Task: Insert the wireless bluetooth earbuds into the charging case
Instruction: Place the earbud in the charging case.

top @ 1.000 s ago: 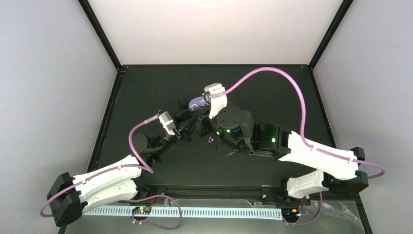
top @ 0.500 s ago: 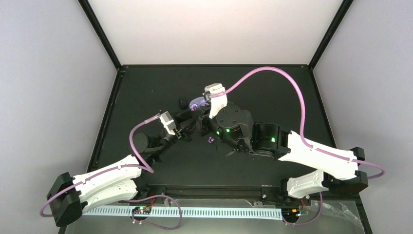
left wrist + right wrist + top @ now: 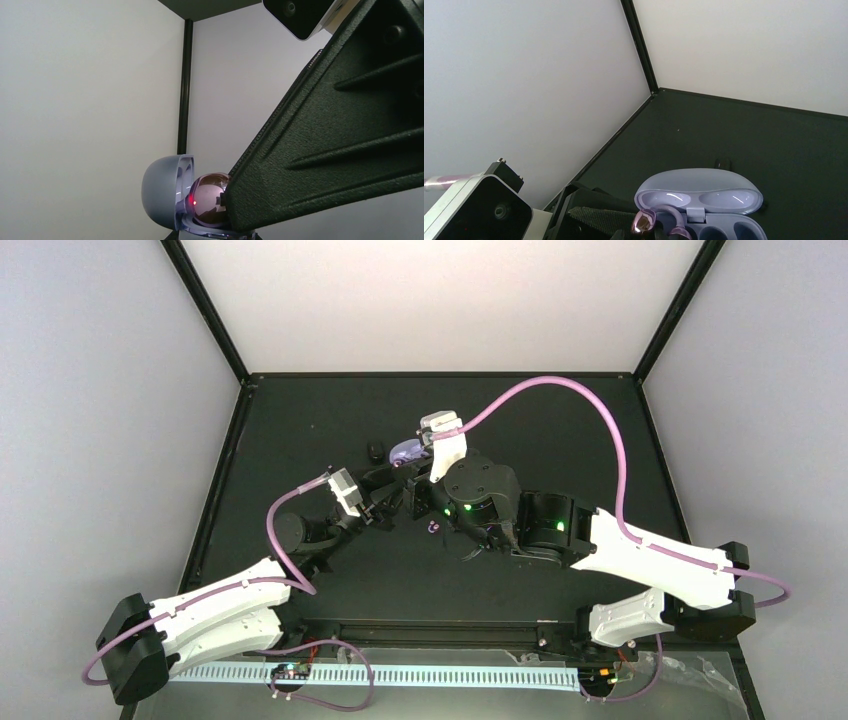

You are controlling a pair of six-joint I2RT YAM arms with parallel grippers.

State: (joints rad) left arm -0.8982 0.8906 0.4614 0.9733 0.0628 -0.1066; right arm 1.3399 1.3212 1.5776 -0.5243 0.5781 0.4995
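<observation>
At mid-desk (image 3: 560,430), both arms meet over the open charging case (image 3: 405,450).

The lavender charging case (image 3: 699,192) has its lid raised. A shiny purple-chrome earbud (image 3: 644,222) sits at the front edge of the left well, touching the case. In the left wrist view this earbud (image 3: 207,205) shows a red glint and a black ribbed finger (image 3: 325,125) presses against its side. The left end effector (image 3: 390,490) and right end effector (image 3: 412,468) crowd together beside the case. I cannot tell whether either one is spread or pinching. A second earbud (image 3: 432,527), purple, lies loose on the desk nearer the arm bases, apart from the case. A small black object (image 3: 375,451) rests just left of the case.
</observation>
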